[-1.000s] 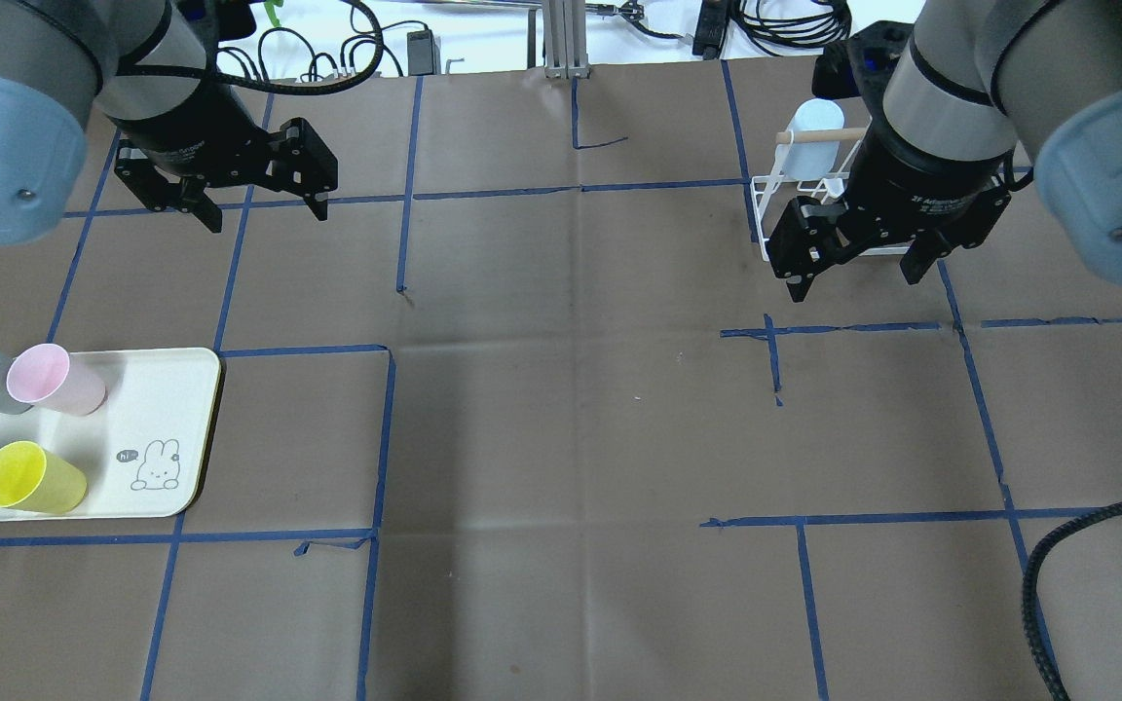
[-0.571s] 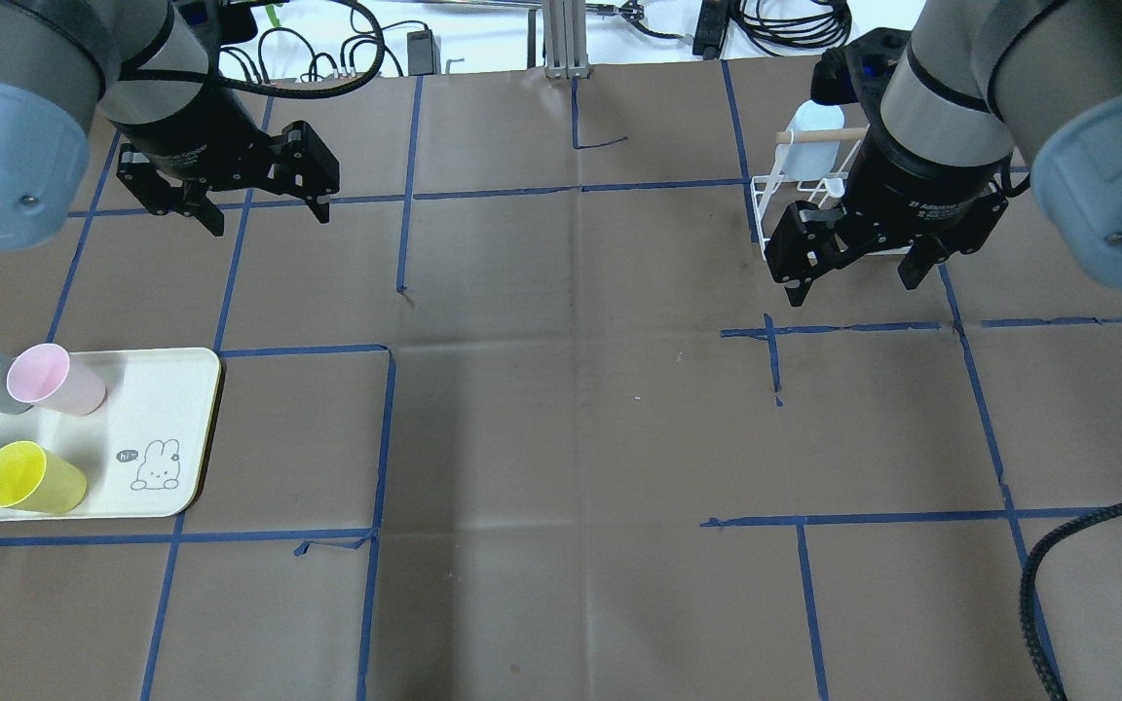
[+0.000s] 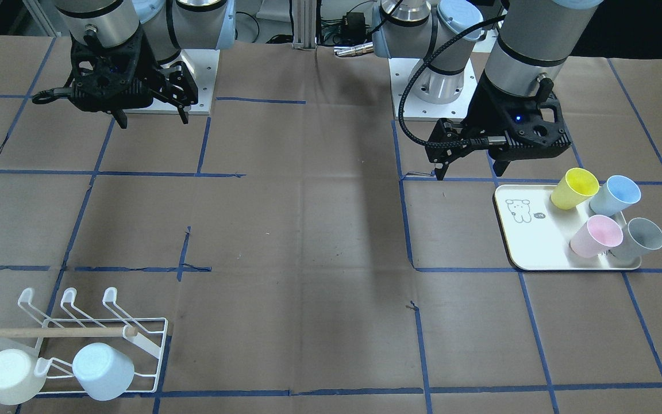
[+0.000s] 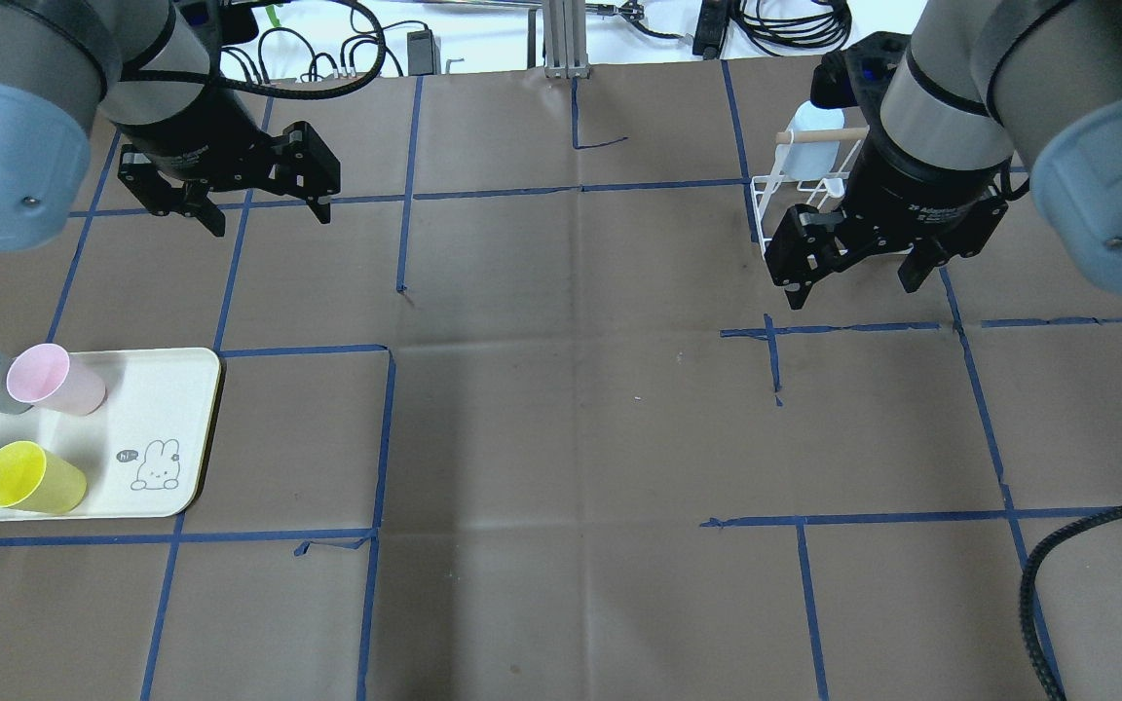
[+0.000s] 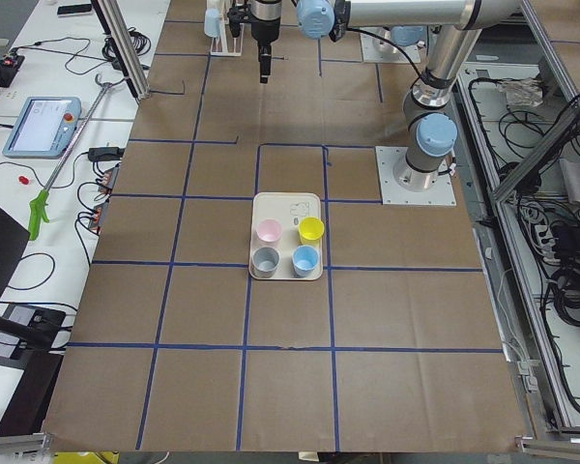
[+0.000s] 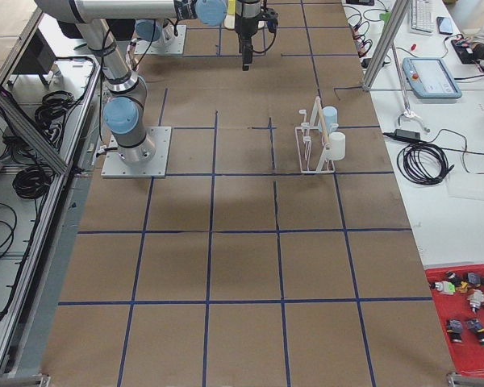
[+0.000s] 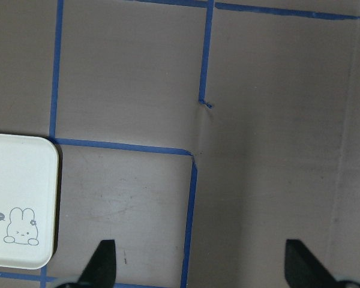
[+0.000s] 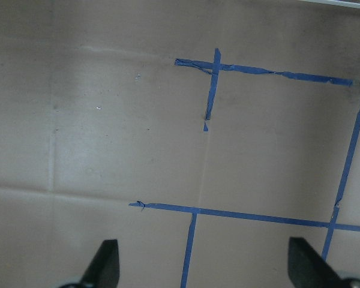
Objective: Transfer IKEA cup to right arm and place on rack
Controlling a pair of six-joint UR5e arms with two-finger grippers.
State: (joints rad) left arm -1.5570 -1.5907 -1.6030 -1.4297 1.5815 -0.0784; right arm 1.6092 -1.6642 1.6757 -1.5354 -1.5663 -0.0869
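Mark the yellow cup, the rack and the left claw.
yellow cup (image 3: 575, 188), front-facing view, near its rim.
rack (image 3: 49, 332), front-facing view, its wooden dowel.
left claw (image 4: 271, 220), overhead view, midway between its fingertips.

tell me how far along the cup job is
Done: a white cup and a pale blue cup already hang on the rack. In hand: nothing; the left arm and the right arm both hover over the table with jaws open and empty. Left: the yellow cup, blue cup, pink cup and grey cup stand on the tray, each yet to be passed across and racked.
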